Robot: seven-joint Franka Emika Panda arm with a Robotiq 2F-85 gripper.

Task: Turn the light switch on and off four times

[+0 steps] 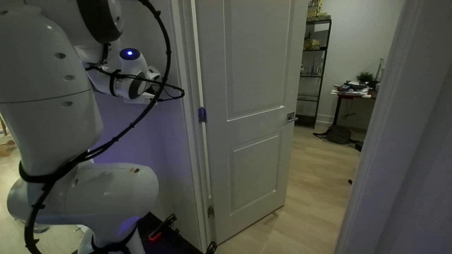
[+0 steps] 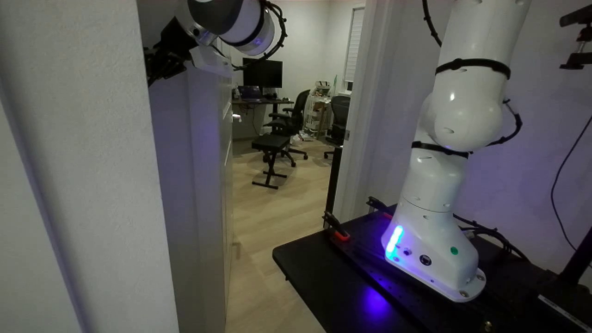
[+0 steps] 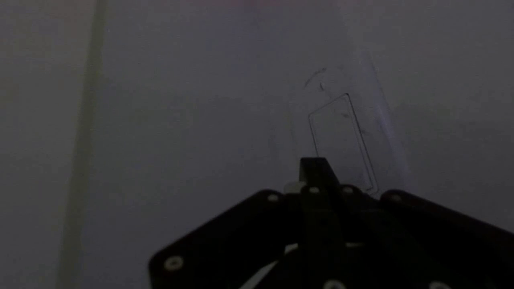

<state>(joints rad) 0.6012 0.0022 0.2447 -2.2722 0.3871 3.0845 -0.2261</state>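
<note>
Gripper (image 3: 319, 172): 1. Fingers (image 3: 323, 220): 2. Franka Panda arm (image 2: 467, 111) behind gripper: 1. Rocker light switch (image 3: 340, 138), just ahead of gripper in wrist view: 1. Below gripper, well apart: black table (image 2: 314, 266) 1, bar clamps (image 2: 335, 223) 2 showing in an exterior view. Near gripper: door (image 1: 249, 127) 1; on it, hinges (image 1: 202, 115) 2 visible, lever handle (image 1: 291, 117) 1. Beyond gripper in an exterior view: desk (image 2: 252, 103) 1, monitor (image 2: 268, 72) 1, laptop (image 2: 250, 93) 1, office chairs (image 2: 302, 105) 2, bench (image 2: 271, 142) 1, window blind (image 2: 355, 46) 1. Beyond gripper in an exterior view: shelving unit (image 1: 304, 121) 1, plant (image 1: 364, 76) 1, backpack (image 1: 338, 134) 1, desk (image 1: 373, 94) 1. Same desk twice: can't tell.
</note>
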